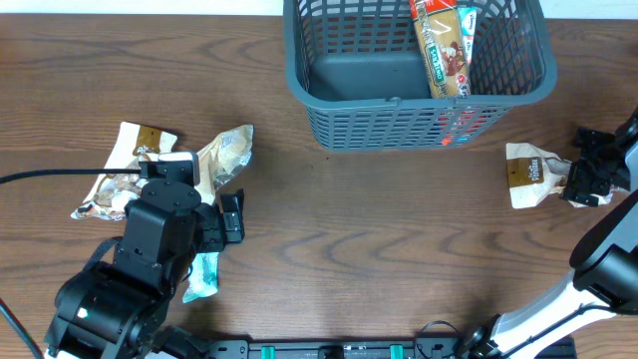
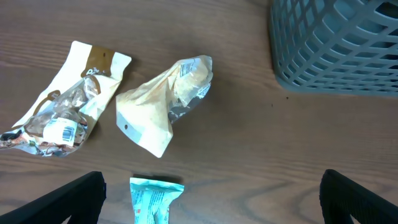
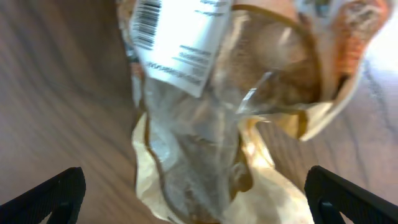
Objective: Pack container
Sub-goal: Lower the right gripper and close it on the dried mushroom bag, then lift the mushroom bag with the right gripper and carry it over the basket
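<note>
The dark grey-blue slotted basket (image 1: 399, 122) stands at the far middle of the table, with a long snack packet (image 1: 446, 45) leaning inside; its corner shows in the left wrist view (image 2: 336, 50). My left gripper (image 1: 229, 217) (image 2: 211, 208) is open and empty above a teal packet (image 2: 155, 200) (image 1: 204, 274). Beyond it lie a cream packet (image 2: 165, 102) (image 1: 226, 155) and a clear-and-brown packet (image 2: 68, 109) (image 1: 125, 175). My right gripper (image 1: 580, 179) (image 3: 196, 202) is open, its fingers on either side of a cream-and-brown packet (image 3: 230, 112) (image 1: 533, 175) lying on the table.
The dark wood table (image 1: 379, 229) bears everything. A black cable (image 1: 50, 175) runs in from the left edge towards the left arm. The right arm's body (image 1: 608, 259) stands at the right front corner.
</note>
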`<state>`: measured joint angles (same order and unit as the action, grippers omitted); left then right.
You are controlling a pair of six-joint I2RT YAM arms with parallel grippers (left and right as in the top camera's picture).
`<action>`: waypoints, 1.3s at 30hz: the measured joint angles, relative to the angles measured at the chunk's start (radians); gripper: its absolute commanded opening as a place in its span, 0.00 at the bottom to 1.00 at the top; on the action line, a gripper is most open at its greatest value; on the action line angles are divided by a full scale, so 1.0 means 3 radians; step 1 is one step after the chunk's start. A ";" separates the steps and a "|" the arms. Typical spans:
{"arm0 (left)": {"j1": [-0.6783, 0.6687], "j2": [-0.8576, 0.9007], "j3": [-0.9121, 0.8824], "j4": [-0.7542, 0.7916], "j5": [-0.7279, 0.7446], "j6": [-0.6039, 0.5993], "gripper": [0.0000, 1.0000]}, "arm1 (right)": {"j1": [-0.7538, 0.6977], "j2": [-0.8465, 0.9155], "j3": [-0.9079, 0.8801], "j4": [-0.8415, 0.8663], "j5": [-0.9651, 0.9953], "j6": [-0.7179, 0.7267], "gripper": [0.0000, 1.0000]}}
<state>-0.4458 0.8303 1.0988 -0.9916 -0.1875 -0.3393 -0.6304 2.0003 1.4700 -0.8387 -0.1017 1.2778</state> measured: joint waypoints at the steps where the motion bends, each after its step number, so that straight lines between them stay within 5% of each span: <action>1: 0.0000 0.0000 0.0000 0.0000 0.0000 0.0000 0.99 | -0.0001 0.0017 0.0000 -0.0006 0.0010 0.0004 0.99; 15: 0.0000 0.0000 0.0000 0.0001 0.0000 0.0000 0.99 | -0.0027 0.0356 0.0027 -0.0050 0.0065 -0.0020 0.99; 16: 0.0000 0.0000 0.0000 0.0001 0.0000 0.0000 0.99 | -0.0027 0.0364 0.0033 -0.0057 0.0066 -0.0028 0.86; 18: 0.0000 0.0000 0.0000 0.0001 0.0000 0.0000 0.99 | -0.0027 0.0375 0.0045 -0.0066 0.0076 -0.0075 0.20; 19: 0.0000 0.0000 0.0000 0.0001 0.0000 0.0000 0.99 | -0.0027 0.0381 0.0048 -0.0067 0.0083 -0.0095 0.01; 39: 0.0000 0.0000 0.0000 0.0000 0.0000 0.0000 0.99 | -0.0094 0.0460 0.0446 -0.0065 -0.0421 -0.0604 0.02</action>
<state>-0.4458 0.8303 1.0988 -0.9916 -0.1875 -0.3393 -0.6586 2.1384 1.6039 -0.8581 -0.2279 1.0966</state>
